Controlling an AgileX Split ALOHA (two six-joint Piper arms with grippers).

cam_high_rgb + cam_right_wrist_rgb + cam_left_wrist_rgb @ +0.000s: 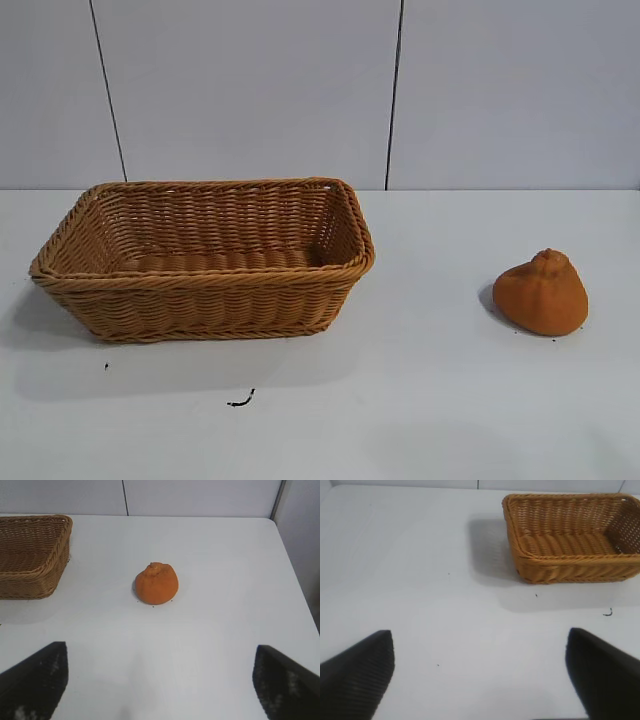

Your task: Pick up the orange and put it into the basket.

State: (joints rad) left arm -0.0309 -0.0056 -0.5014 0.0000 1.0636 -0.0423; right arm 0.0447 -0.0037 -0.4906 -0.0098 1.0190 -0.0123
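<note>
Above the bench (210, 645), the right tool (160, 680) hangs tilted down, fingers (35, 682) wide apart, nothing between them. Only the two dark fingertips show at the edges of its wrist view. Bare white bench surface lies between them.

Straight ahead of the right tool: the orange (156, 583), sitting on the bench, well apart from the fingers, untouched. Knobby pointed top faces up and slightly back. Dull, matte skin.

Left tool (480, 675): same pose, tilted down over the bench, fingers spread wide, empty. Its wrist view shows two dark fingertips and plain surface between them. Basket (570, 572) sits farther out from it, off to one side of its line.

Exterior view: neither arm in frame. Basket (200, 300) on the left half of the bench, rectangular, woven wicker, tan-brown, flared sides, braided rim, interior empty. Orange (541, 293) on the right half, well apart from the basket, clear gap of bench between them. Small dark squiggle mark (241, 401) on the bench in front of the basket, plus a tiny speck (106, 366) near its left front corner. Wall (250, 90) behind is pale panels with dark vertical seams.

Orange is outside the basket.
</note>
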